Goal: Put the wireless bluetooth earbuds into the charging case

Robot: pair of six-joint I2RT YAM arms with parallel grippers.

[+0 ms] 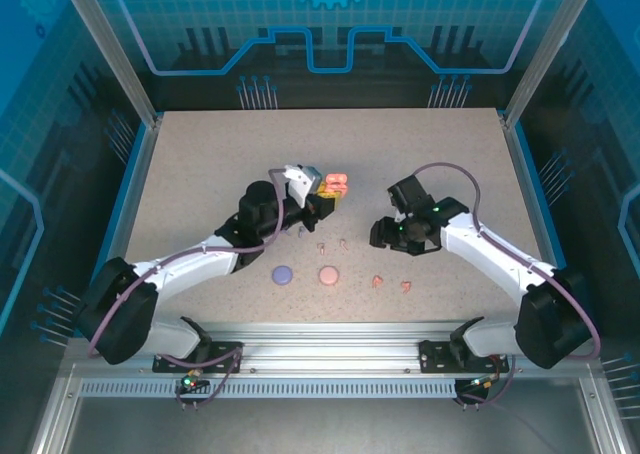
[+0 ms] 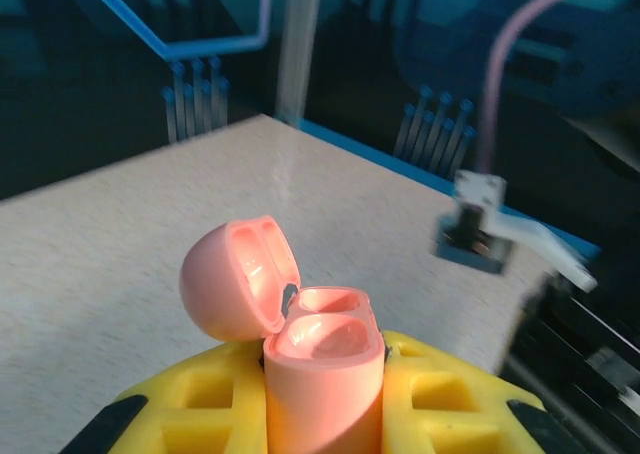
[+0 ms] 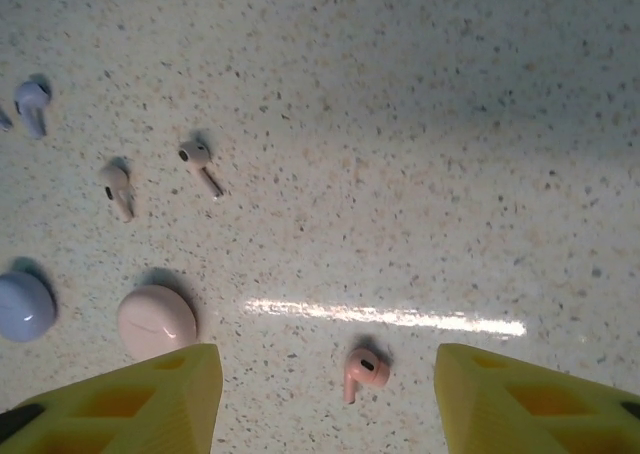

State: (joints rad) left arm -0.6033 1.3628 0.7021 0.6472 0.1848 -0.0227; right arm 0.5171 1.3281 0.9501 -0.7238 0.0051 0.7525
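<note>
My left gripper point(image 1: 322, 199) is shut on a coral-orange charging case point(image 2: 325, 369), held upright off the table. Its lid point(image 2: 240, 274) is flipped open and both wells look empty. My right gripper point(image 3: 328, 364) is open and hangs above the table, its yellow fingers point(image 3: 150, 399) on either side of a coral earbud point(image 3: 365, 371) that lies flat below it. Two coral earbuds point(image 1: 377, 281) lie near the front of the table. Two pale pink earbuds point(image 3: 117, 187) and two purple earbuds point(image 3: 32, 102) lie further off.
A closed pale pink case point(image 1: 329, 274) and a closed purple case point(image 1: 282, 273) sit on the speckled table point(image 1: 200, 174) in front of the left arm. Blue walls and metal posts ring the table.
</note>
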